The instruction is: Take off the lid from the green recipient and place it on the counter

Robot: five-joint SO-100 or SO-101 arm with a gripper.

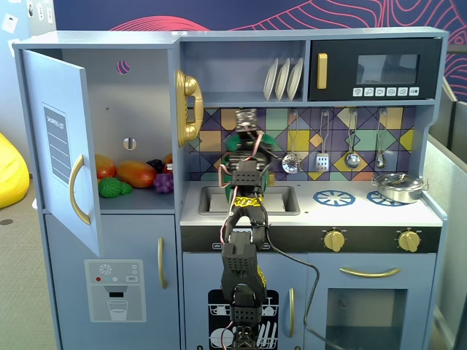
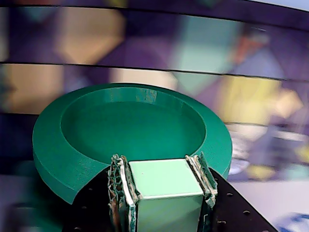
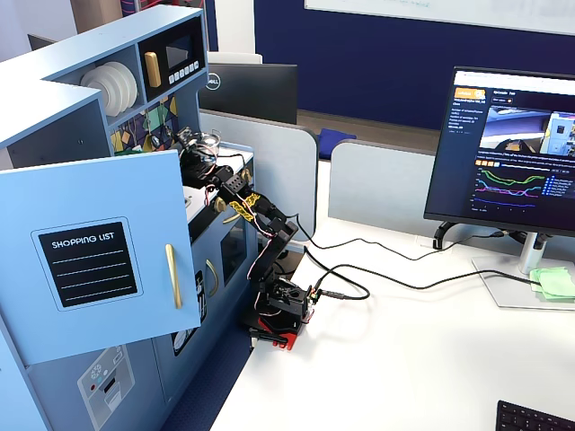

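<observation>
In the wrist view my gripper is shut on the light-green block knob of the round green lid. The fingers press on both sides of the knob. The lid is held up in the air in front of the coloured tile backsplash. In a fixed view the gripper is high above the sink, and green parts of the lid show beside it. The green recipient is hidden behind the arm. The pale counter lies below and to the right. The arm also shows from the side in a fixed view.
A rectangular sink lies under the arm. A silver pan sits on the right burner; a blue burner ring lies beside it. Utensils hang on the backsplash. The fridge door stands open at left.
</observation>
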